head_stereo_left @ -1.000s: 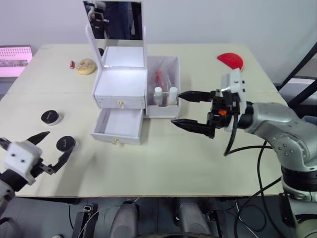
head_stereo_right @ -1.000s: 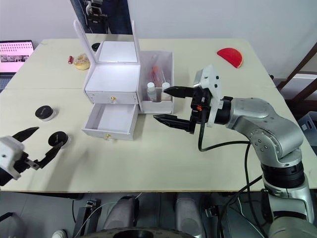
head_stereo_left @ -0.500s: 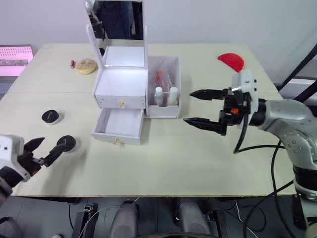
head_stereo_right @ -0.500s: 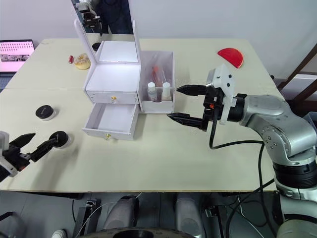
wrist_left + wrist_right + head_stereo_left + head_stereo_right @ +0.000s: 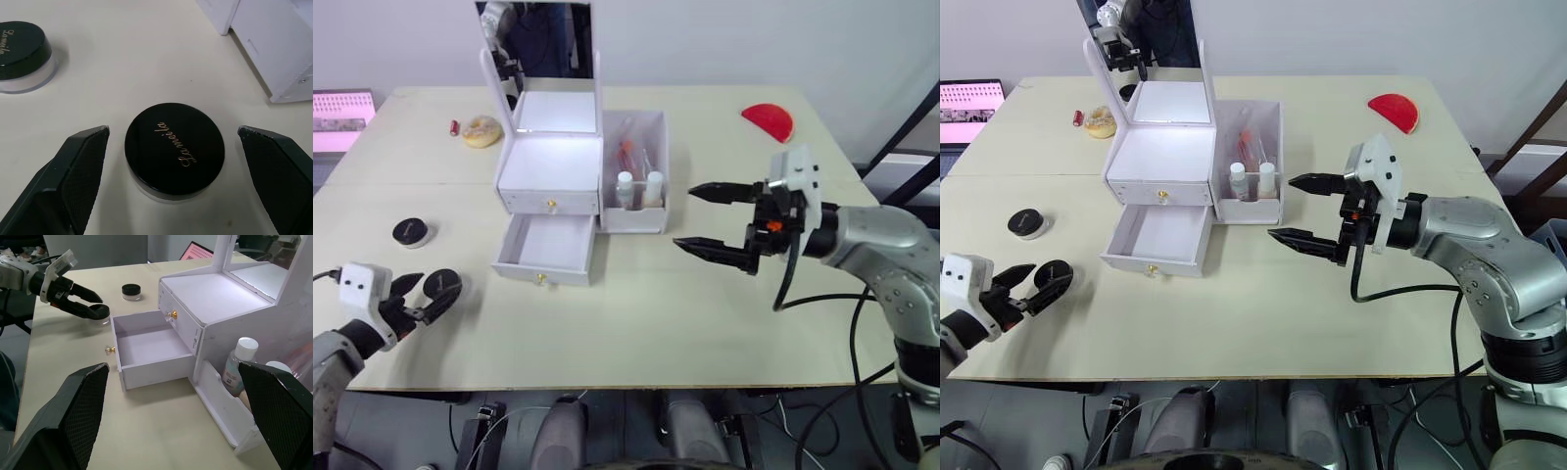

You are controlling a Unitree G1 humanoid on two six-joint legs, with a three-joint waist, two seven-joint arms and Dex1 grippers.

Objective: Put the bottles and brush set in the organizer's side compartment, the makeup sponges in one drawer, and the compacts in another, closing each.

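Gold script, seemingly "Lamiela", crosses the black lid of the near compact [image 5: 174,145], which sits between the left gripper's [image 5: 173,161] wide-spread fingers, untouched. A second compact [image 5: 22,55] lies at its 10 o'clock. The right gripper [image 5: 713,217] hovers wide open, holding nothing.

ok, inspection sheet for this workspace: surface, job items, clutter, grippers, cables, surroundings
Surface: pale table, flat, no spills seen.
Job's things: organizer, top drawer shut, lower drawer open and empty; bottles and brush set in the side compartment; near compact between the left fingers, far compact on the table; sponges: nothing seen.
Clutter: red half-round case, yellowish disc, small red item.
Grippers: left gripper open around the near compact, not touching; right gripper open, empty, beside the organizer.
Cables: black cables hang from the right arm.
Surroundings: laptop screen at the table's far left.
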